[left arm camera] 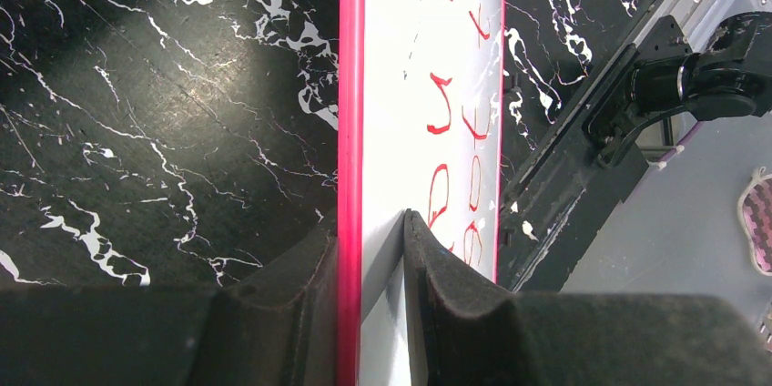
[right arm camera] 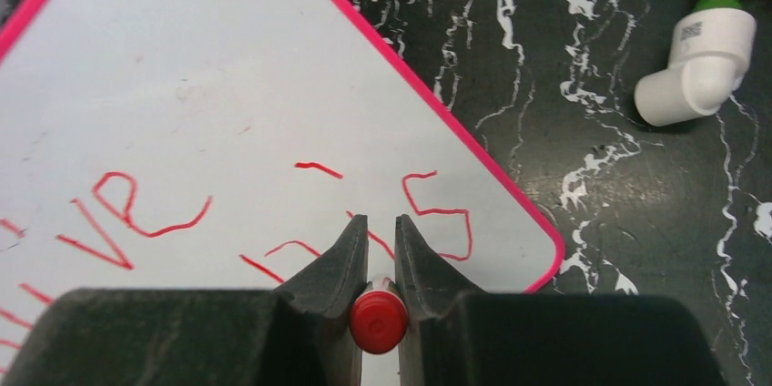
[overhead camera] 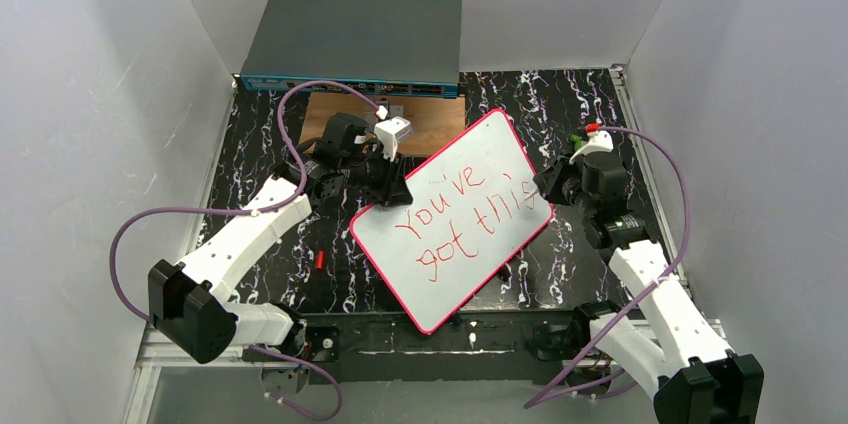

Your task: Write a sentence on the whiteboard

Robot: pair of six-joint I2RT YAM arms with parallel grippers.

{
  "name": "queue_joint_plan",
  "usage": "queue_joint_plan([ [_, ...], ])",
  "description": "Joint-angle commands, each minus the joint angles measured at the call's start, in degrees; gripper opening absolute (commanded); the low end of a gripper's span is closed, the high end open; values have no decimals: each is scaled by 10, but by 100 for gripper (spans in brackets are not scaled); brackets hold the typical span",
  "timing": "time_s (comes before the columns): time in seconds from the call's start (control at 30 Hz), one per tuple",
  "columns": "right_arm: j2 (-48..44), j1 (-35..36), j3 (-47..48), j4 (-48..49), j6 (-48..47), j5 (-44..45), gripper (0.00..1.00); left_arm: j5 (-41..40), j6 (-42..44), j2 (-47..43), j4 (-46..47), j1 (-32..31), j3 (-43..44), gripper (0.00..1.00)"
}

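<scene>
Whiteboard (overhead camera: 455, 219) mid-bench, set on the diagonal; both claws clamped.

Board sits in the middle of the black marbled bench (overhead camera: 250, 144), one corner at the near edge, the opposite corner up by the brown wooden board (overhead camera: 435, 114) at the far edge. Red writing reads "You've got this". Left gripper (left arm camera: 367, 222) is closed on the board's pink-red rim at its left side, one finger over, one under. Right gripper (right arm camera: 379, 222) is closed on a red marker (right arm camera: 379, 320), over the board by the last letter, near the right corner. Grey network switch (overhead camera: 352, 39) along the far edge. White pipe elbow (right arm camera: 696, 67) with a green stub lies on the bench right of the board. Small red bit (overhead camera: 320, 260) left of the board; cannot tell what it is.
</scene>
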Motion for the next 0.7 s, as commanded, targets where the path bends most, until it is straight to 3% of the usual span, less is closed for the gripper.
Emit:
queue_joint_plan([
  [0.0, -27, -1, 36, -8, 20, -65, 1, -84, 62, -11, -10, 3, -5, 0],
  [0.17, -35, 6, 27, 22, 46, -74, 1, -83, 59, -10, -8, 3, 0, 0],
  [0.67, 27, 112, 67, 68, 62, -18, 1, -80, 56, -10, -5, 3, -3, 0],
])
